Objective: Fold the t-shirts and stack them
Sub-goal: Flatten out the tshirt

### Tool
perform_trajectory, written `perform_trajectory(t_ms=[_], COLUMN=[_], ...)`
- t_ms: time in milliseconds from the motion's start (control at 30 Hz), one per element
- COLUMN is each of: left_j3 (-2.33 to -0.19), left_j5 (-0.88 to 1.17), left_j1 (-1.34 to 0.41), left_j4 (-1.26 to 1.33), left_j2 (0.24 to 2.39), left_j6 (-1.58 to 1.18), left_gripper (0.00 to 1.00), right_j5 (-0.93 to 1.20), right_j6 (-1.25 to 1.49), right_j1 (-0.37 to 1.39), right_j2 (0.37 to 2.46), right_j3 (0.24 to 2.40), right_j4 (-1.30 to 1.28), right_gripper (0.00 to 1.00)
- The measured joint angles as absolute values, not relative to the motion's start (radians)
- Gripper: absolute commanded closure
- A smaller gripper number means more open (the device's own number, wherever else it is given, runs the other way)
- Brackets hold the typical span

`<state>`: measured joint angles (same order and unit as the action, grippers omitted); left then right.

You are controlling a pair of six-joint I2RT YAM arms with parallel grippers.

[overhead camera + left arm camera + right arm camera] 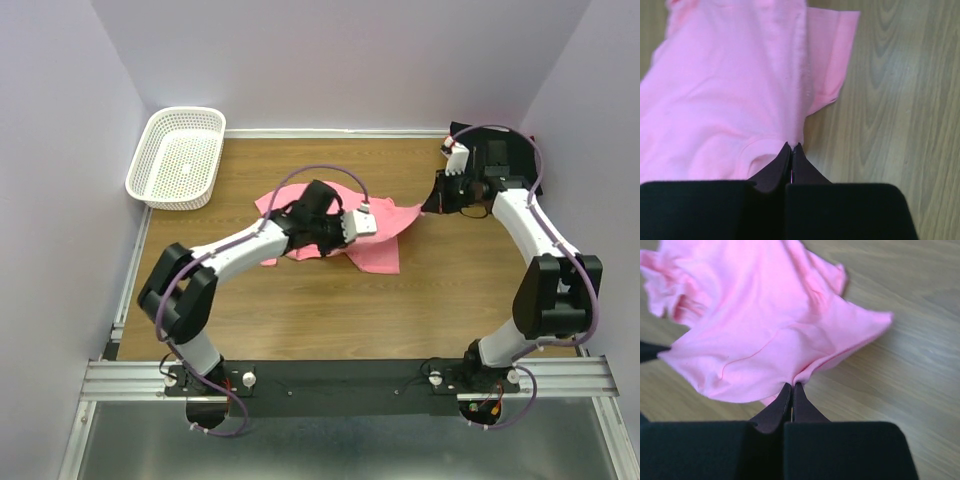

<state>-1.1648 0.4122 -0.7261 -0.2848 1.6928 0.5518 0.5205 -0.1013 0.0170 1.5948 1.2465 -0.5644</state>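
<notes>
The pink t-shirt (378, 252) lay crumpled in the middle of the bench (300, 320), toward the far edge. Left claw (791, 146) was pinching a shirt edge near a sleeve. Right claw (792, 386) was pinching another edge on the right side. White basket (150, 175) sat in the far-left corner.

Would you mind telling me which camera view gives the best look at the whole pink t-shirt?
Top external: it takes in nearly the whole pink t-shirt. Left wrist shows one sleeve and body fabric; right wrist shows a bunched edge pinched in the right gripper.
</notes>
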Motion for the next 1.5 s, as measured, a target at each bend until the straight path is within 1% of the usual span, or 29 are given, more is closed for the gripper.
perform_trajectory(t_ms=[100,167,267,300,433,467,500,533,567,600,633,667,700,733,833,900,933,1000,1067,1167,1267,1500], left_j3=[-1.154,-1.131,-1.086,-1.073,-1.015,-1.011,-1.011,-1.011,-1.014,-1.021,-1.029,-1.037,-1.048,-1.058,-1.081,-1.082,-1.082,-1.076,-1.056,-0.991,-0.937,-0.887], left_j5=[0.448,0.47,0.485,0.488,0.525,0.537,0.545,0.557,0.569,0.578,0.586,0.59,0.594,0.596,0.603,0.604,0.604,0.599,0.591,0.558,0.514,0.374], left_j1=[-0.624,-0.532,-0.393,-0.365,-0.279,-0.261,-0.234,-0.199,-0.165,-0.132,-0.111,-0.084,-0.062,-0.049,-0.037,-0.056,-0.07,-0.114,-0.208,-0.367,-0.495,-0.597], left_j4=[-0.306,-0.323,-0.355,-0.366,-0.402,-0.41,-0.415,-0.415,-0.424,-0.439,-0.451,-0.461,-0.476,-0.489,-0.519,-0.532,-0.539,-0.543,-0.539,-0.525,-0.515,-0.482], left_j2=[1.613,1.578,1.556,1.556,1.562,1.569,1.58,1.594,1.607,1.618,1.629,1.638,1.646,1.649,1.635,1.604,1.585,1.546,1.494,1.437,1.433,1.489], left_j6=[0.551,0.555,0.565,0.567,0.567,0.568,0.567,0.567,0.563,0.565,0.57,0.577,0.585,0.588,0.619,0.644,0.655,0.676,0.698,0.708,0.71,0.717], left_gripper=[1.0,1.0,1.0,1.0,1.0,0.95,0.84,0.64,0.56,0.44,0.41,0.38,0.34,0.29,0.29,0.3,0.33,0.35,0.37,0.37,0.37,0.37], right_j5=[0.62,0.672,0.713,0.727,0.73,0.729,0.729,0.729,0.73,0.736,0.742,0.743,0.742,0.741,0.729,0.727,0.725,0.7,0.648,0.595,0.537,0.437], right_j6=[-0.095,-0.094,-0.088,-0.084,-0.076,-0.071,-0.067,-0.061,-0.059,-0.039,-0.037,-0.034,-0.03,-0.032,-0.033,-0.033,-0.033,-0.037,-0.043,-0.044,-0.043,-0.04], right_j1=[0.035,0.076,0.178,0.249,0.435,0.469,0.509,0.552,0.572,0.6,0.617,0.623,0.626,0.622,0.582,0.538,0.495,0.428,0.379,0.375,0.378,0.371], right_j2=[1.571,1.571,1.583,1.607,1.715,1.748,1.786,1.821,1.843,1.869,1.881,1.883,1.884,1.875,1.813,1.751,1.709,1.649,1.621,1.624,1.649,1.73], right_j3=[1.263,1.276,1.3,1.327,1.423,1.448,1.475,1.497,1.507,1.515,1.515,1.515,1.51,1.501,1.446,1.386,1.351,1.289,1.235,1.176,1.147,1.147], right_j4=[-0.562,-0.561,-0.56,-0.554,-0.532,-0.526,-0.519,-0.514,-0.513,-0.511,-0.513,-0.517,-0.518,-0.516,-0.514,-0.513,-0.515,-0.517,-0.517,-0.522,-0.542,-0.545], right_gripper=[1.0,0.99,0.99,0.99,0.99,0.99,0.98,0.79,0.67,0.43,0.34,0.22,0.18,0.18,0.18,0.24,0.29,0.35,0.39,0.41,0.43,0.45])
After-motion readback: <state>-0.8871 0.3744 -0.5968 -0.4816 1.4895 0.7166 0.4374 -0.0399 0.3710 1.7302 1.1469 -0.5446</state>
